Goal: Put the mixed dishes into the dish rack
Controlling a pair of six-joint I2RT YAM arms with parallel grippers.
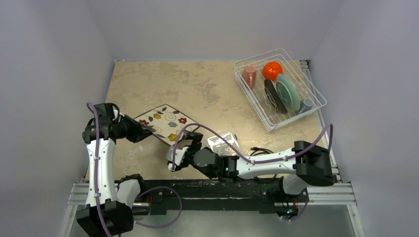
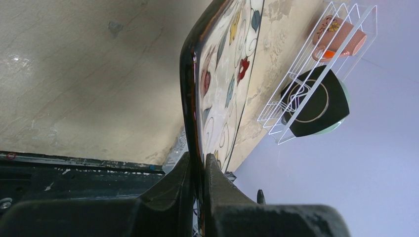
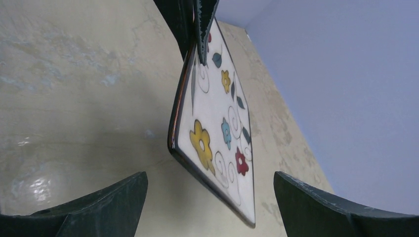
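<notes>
The white floral square plate is held tilted above the table, and my left gripper is shut on its left edge. In the left wrist view both fingers pinch the plate's dark rim. My right gripper stands open just short of the plate's near corner, nothing between its fingers; that corner hangs ahead of them. The dish rack at the back right holds the pink cup, orange bowl, dark teal square plate, pale green plate and grey mug.
A clear plastic box of small parts lies beside my right wrist, with a black cable to its right. Walls close in the table on the left, back and right. The black mounting rail runs along the near edge.
</notes>
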